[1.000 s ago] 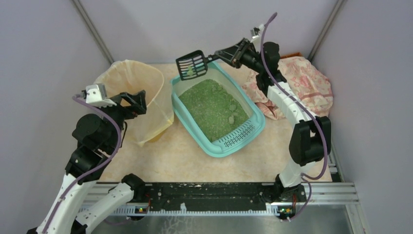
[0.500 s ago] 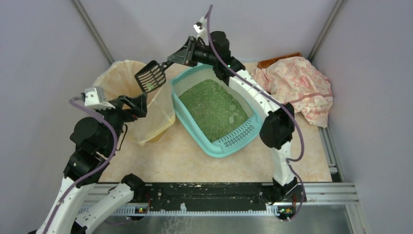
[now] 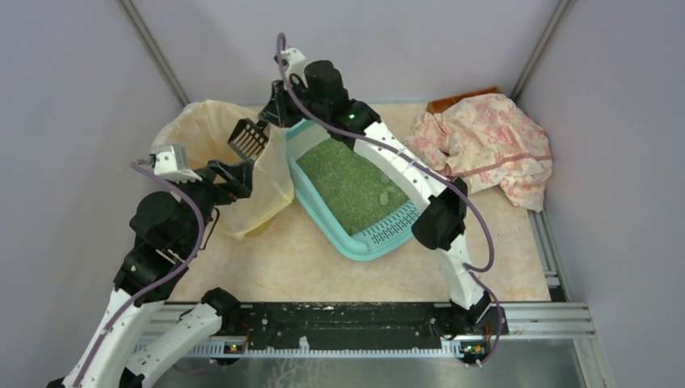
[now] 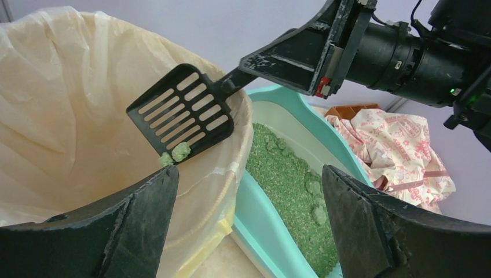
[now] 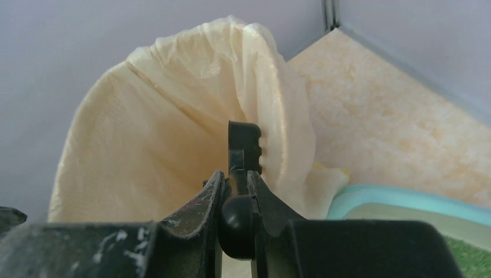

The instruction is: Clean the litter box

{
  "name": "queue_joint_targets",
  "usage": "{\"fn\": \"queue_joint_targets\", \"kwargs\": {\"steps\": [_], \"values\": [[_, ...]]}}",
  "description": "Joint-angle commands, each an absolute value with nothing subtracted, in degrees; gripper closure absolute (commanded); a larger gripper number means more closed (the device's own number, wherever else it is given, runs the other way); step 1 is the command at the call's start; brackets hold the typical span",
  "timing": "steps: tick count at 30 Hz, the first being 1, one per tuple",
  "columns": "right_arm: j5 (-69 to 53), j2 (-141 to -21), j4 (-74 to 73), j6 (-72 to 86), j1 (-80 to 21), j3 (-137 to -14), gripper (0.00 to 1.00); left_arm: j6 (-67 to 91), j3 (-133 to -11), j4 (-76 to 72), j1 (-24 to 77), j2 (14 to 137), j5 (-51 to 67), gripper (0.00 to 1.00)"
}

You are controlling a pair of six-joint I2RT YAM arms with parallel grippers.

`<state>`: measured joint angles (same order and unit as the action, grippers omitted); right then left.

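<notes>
Litter box [image 3: 393, 227] beside right pincer [image 3: 270, 119]

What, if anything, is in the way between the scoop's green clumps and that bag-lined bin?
Nothing visible. The right tool holds the scoop tilted over the open bag-lined bin, with the clumps at its lower edge. The left tool stands open by the rim, apart from the scoop.

Support: beige mottled bench [image 3: 323, 263].
Left: bag-lined bin [image 3: 271, 194] is stood just beside the litter box [image 3: 388, 232].
Far right: patterned cloth [image 3: 485, 153] is crumpled.
</notes>
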<state>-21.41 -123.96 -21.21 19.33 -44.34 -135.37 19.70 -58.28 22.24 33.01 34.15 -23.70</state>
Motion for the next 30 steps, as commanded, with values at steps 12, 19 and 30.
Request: {"fn": "queue_joint_targets", "kwargs": {"steps": [12, 19, 30], "values": [[-15.0, -115.2, -4.7, 3.9, -50.4, -127.9, 1.0, 20.1, -56.8, 20.7, 33.1, 35.3, -22.5, 0.02], [-25.8, -109.5, 11.9, 20.0, -47.1, -122.0, 1.0, 20.1, -57.1, 21.0, 33.1, 35.0, -22.5, 0.02], [-26.9, -98.2, 27.3, 36.8, -36.2, -107.0, 1.0, 21.2, -57.2, 21.3, 33.1, 33.6, -21.3, 0.02]]}}
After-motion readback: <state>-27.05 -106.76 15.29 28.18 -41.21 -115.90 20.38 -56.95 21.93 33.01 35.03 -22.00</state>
